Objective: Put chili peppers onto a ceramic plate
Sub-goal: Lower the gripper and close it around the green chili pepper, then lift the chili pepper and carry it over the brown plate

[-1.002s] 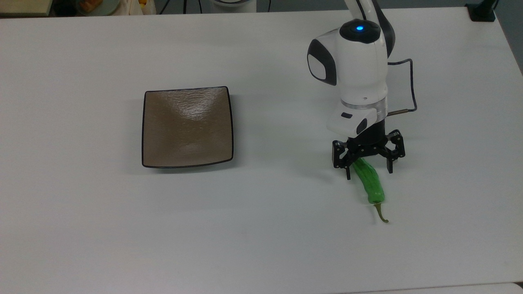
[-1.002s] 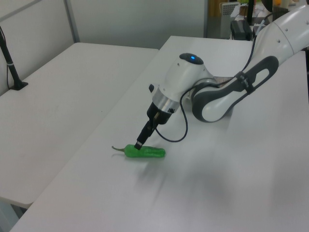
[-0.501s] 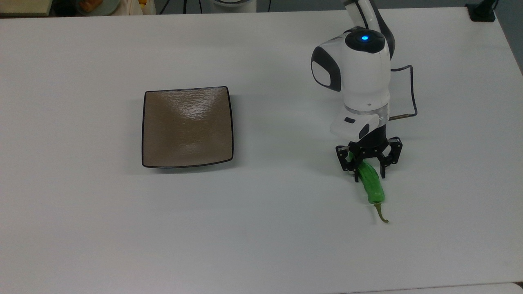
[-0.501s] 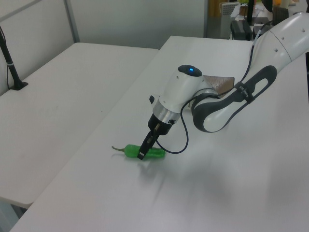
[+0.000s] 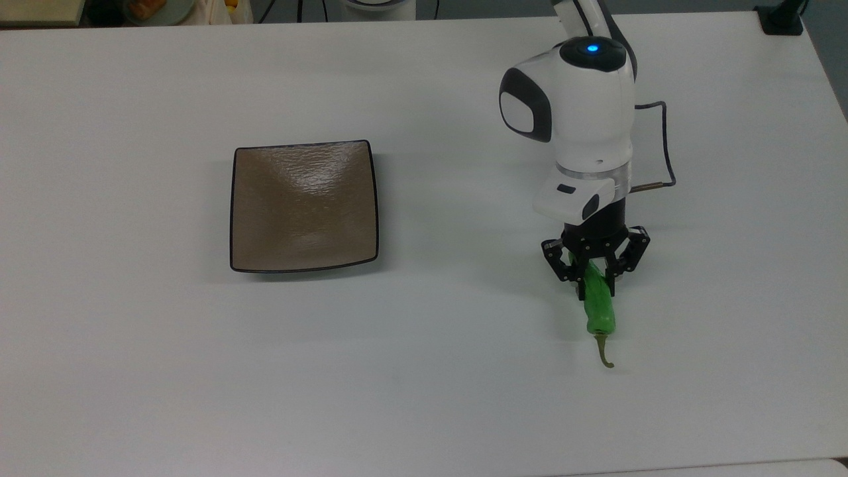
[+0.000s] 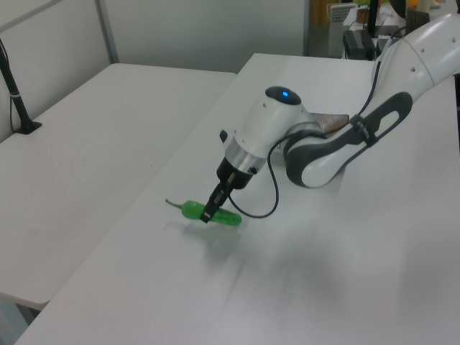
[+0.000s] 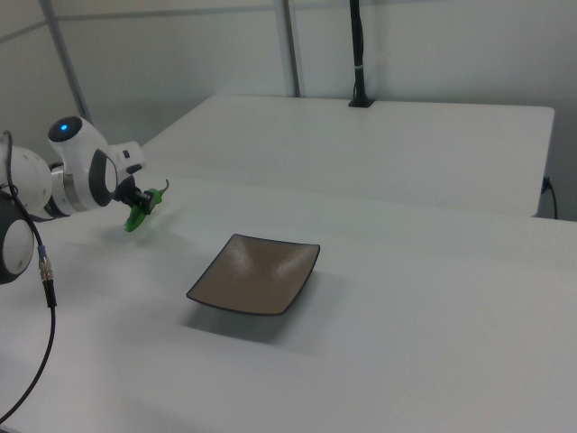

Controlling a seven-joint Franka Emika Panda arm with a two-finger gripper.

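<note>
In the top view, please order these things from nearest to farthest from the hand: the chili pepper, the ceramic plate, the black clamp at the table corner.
1. chili pepper: gripped in the hand.
2. ceramic plate: toward the top view's left, bare.
3. black clamp: at the top view's upper right table corner.

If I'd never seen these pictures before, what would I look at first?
Probably the bright green, glossy chili pepper, pinched between the fingers of the robot's black gripper on the top view's right side of the white table. Next, the square brown ceramic plate with a thin black rim, sitting bare at the top view's left of the pepper.
</note>
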